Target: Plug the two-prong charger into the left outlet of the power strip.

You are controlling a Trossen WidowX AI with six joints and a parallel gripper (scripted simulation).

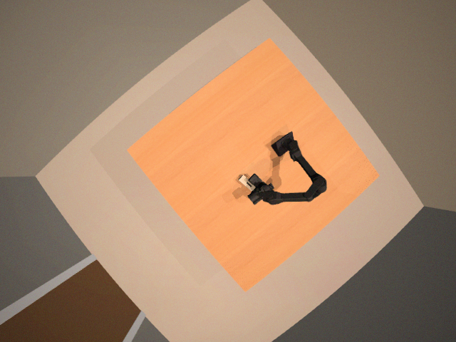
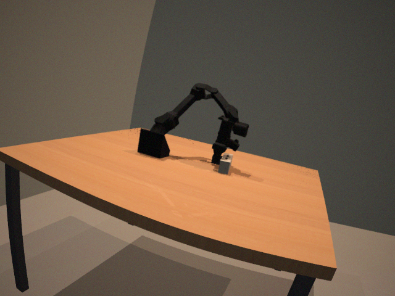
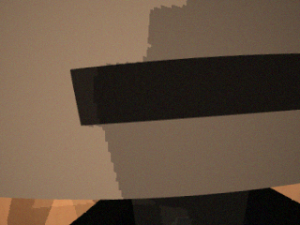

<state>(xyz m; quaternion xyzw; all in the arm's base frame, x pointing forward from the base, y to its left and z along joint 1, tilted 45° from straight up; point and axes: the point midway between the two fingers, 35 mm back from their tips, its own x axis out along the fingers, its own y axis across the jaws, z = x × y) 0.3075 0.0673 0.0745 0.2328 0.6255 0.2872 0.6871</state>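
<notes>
The pale power strip (image 1: 243,180) (image 2: 224,167) (image 3: 42,150) stands on the table, with dark openings in its top in the exterior view. In the wrist view its pale surface fills most of the picture, crossed by a wide dark bar. My gripper (image 2: 216,160) is low, right beside the strip, on the arm base's side. It is shut on the charger, which appears to be the dark grey block (image 3: 189,212) between the black fingers at the bottom of the wrist view. The strip's edge borders that block's upper end. The prongs are hidden, and I cannot tell whether they touch the strip.
The wooden table (image 1: 206,147) (image 2: 127,178) carries the arm base (image 1: 283,144) (image 2: 153,143). The arm arches from the base to the strip. The arm's shadow falls on the wood around the strip.
</notes>
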